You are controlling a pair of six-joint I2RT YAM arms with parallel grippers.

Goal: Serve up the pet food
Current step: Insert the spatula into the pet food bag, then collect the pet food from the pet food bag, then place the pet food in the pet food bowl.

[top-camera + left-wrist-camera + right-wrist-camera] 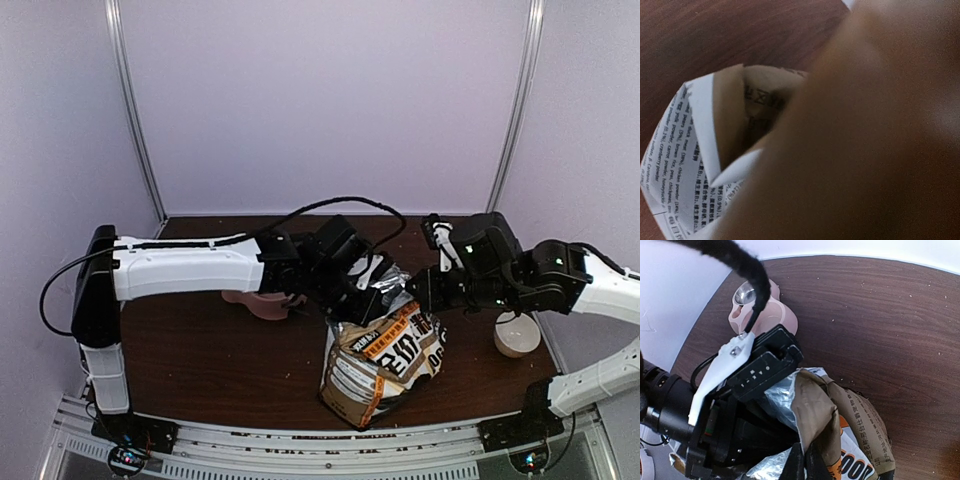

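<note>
A pink feeder (258,303) lies on the table (200,360) under the left arm. The left gripper (356,288) is pressed into the foil mouth of the bag (385,365), and I cannot tell how its jaws stand. The bag sits at centre front with its pet food hidden from view; the right gripper (806,466) is clenched on the bag's folded top edge, and a white bowl (517,337) stands to the right.

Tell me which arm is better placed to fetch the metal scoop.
Left, probably: the pink feeder holding the metal scoop lies close beside the left pincer; the pet food bag separates it from the right pincer.
</note>
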